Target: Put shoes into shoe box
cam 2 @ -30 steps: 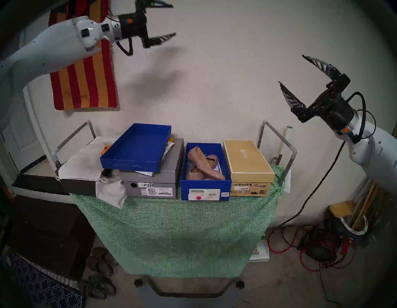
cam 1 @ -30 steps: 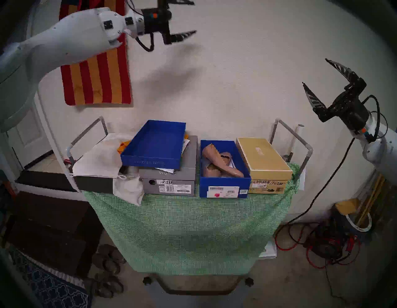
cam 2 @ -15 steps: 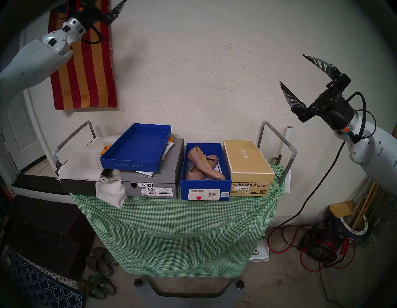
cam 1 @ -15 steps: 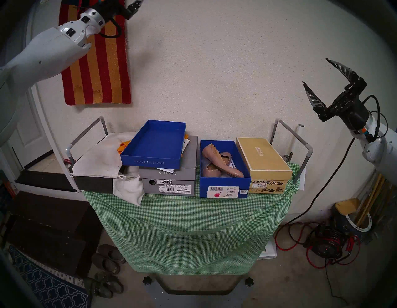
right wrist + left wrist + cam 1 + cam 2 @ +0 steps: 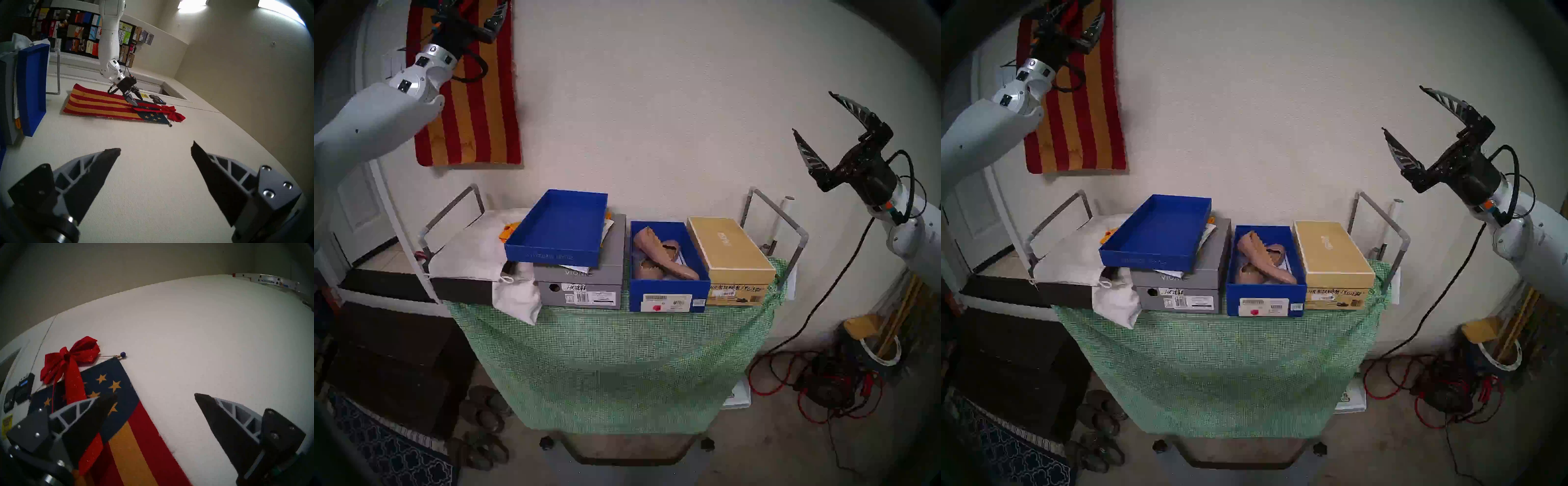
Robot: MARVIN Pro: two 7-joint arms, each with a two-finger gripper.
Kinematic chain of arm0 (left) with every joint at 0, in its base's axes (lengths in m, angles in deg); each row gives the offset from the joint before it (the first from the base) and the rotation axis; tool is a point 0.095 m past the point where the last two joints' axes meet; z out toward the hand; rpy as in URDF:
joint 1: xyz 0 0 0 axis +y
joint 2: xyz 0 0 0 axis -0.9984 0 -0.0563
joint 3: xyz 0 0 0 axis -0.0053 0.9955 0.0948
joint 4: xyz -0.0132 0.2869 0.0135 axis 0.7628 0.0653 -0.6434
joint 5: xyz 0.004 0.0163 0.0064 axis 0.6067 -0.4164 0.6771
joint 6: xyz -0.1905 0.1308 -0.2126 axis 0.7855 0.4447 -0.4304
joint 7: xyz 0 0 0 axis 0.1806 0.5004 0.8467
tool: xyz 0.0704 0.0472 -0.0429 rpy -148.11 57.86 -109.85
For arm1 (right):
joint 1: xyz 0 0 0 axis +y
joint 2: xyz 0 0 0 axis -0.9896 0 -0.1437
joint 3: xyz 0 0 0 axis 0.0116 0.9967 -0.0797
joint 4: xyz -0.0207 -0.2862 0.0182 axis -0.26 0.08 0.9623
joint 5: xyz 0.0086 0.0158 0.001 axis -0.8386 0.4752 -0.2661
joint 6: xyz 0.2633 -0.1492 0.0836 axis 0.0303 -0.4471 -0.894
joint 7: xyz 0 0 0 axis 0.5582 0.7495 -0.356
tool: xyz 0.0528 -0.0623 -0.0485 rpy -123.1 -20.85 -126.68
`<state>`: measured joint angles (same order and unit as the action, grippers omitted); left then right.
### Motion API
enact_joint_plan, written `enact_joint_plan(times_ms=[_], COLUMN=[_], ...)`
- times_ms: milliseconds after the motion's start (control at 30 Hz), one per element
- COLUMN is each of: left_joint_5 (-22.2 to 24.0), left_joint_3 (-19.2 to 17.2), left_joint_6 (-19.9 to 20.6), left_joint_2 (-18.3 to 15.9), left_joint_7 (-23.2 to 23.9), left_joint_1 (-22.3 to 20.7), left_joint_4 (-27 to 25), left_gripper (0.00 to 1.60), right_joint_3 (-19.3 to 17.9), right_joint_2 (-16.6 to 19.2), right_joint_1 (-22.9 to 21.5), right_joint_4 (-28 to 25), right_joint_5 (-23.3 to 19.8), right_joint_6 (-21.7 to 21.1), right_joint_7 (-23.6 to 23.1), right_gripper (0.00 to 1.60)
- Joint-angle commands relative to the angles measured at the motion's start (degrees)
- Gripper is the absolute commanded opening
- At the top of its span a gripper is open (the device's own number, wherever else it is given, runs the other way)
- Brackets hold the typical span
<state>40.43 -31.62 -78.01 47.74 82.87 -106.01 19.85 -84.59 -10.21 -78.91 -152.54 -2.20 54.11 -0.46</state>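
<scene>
Two dusty-pink leather ballet flats (image 5: 663, 255) with zigzag rims lie inside the deep royal-blue cardboard shoe box (image 5: 668, 300) on the green-checked table (image 5: 612, 356). Both the left gripper (image 5: 155, 396) and right gripper (image 5: 816, 117) hang wide open and empty before the textured cream wall (image 5: 670, 118).

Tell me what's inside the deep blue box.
Inside the blue box lie both pink flats, one resting across the other, with a bit of white paper beside them. The box floor beneath the shoes is covered, so anything under them cannot be seen.
</scene>
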Motion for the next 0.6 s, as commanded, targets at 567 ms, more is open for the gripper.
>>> enact_joint_plan(times_ms=[567], left_joint_5=[3.5], left_joint_3=[0.5], left_joint_6=[-3.7], left_joint_2=[-14.4], left_joint_7=[0.9], left_joint_1=[3.8], left_joint_4=[-21.3], left_gripper=[1.60], right_joint_3=[-1.5], right_joint_2=[-0.1], right_joint_1=[1.5], right_joint_4=[-0.3], right_joint_5=[0.3], right_joint_6=[-0.1], right_joint_7=[5.4], right_gripper=[1.60])
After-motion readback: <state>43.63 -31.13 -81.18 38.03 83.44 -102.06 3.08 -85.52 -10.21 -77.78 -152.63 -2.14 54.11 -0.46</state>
